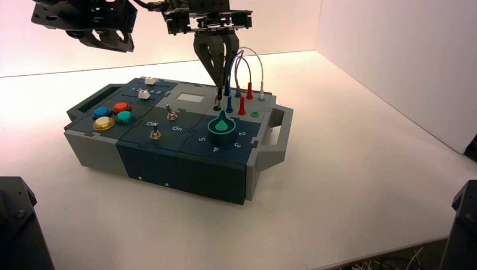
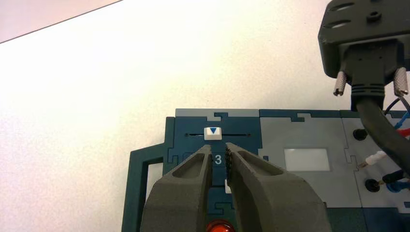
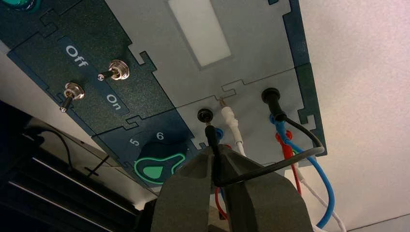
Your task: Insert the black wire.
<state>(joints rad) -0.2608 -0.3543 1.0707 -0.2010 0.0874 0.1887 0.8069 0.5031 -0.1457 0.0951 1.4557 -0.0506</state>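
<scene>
The black wire (image 3: 270,166) runs from a plug seated in a black socket (image 3: 270,95) on the grey panel round to its free black plug (image 3: 211,135). My right gripper (image 3: 218,152) is shut on that free plug and holds it upright. The plug's tip hangs just above an empty black socket (image 3: 205,114), apart from it. From the high view, the right gripper (image 1: 219,84) points straight down over the box's back right corner, with the plug (image 1: 218,97) over the socket (image 1: 216,107). My left gripper (image 2: 219,150) hovers above the sliders with a narrow gap between its fingers and nothing in it.
White (image 3: 232,125), blue (image 3: 319,169) and red (image 3: 285,145) leads crowd the sockets beside the plug. The green knob (image 1: 222,125) and two toggle switches (image 1: 171,115) sit nearer the front. A white slider cap (image 2: 212,132) lies ahead of the left gripper. Coloured buttons (image 1: 112,115) are at the left.
</scene>
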